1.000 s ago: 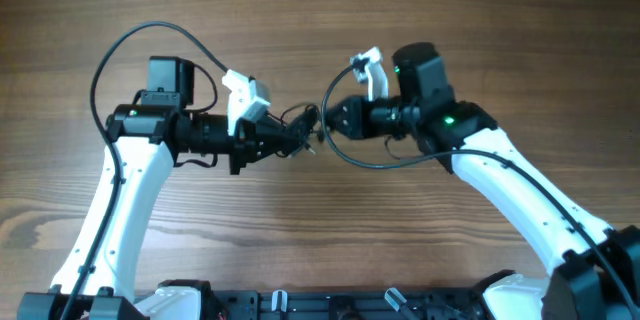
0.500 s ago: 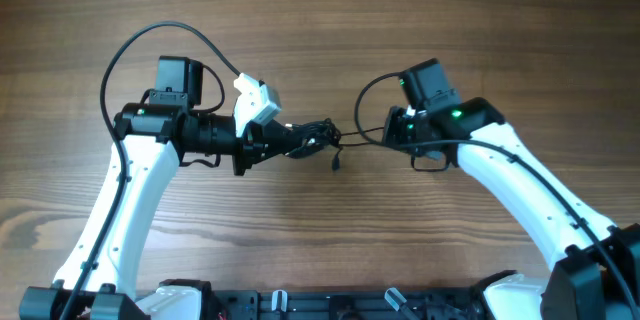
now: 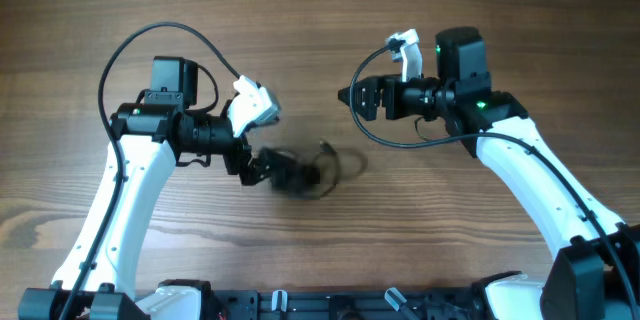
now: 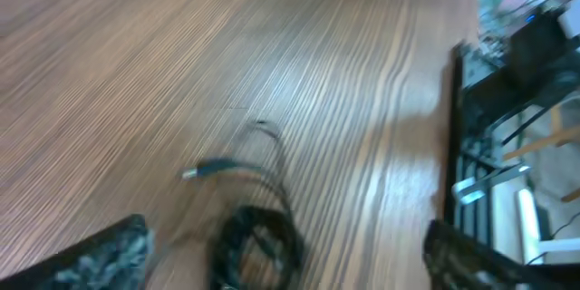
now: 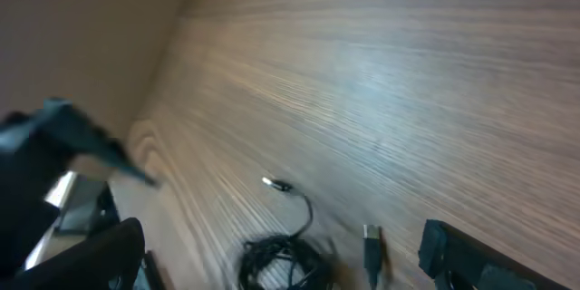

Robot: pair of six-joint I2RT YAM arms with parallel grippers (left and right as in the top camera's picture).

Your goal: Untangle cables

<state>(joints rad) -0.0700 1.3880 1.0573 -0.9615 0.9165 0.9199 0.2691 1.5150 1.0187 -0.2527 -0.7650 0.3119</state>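
Observation:
The cables form a small tangled black bundle, blurred, falling through the air just right of my left gripper. That gripper is open and holds nothing. In the left wrist view the bundle sits between the wide-spread fingers, with a silver-tipped plug trailing out ahead. My right gripper is open and empty, farther back and right of the bundle. Its wrist view shows the bundle below, a silver tip and a dark plug beside it.
Bare wood table lies below the bundle. Each arm carries its own thicker black cord, the left one looping over the far left and the right one hanging under the wrist. A black rail runs along the near edge.
Both grippers have opened and let go of the cables. The bundle has dropped toward the near side beside the left gripper. The right gripper has pulled away toward the far side.

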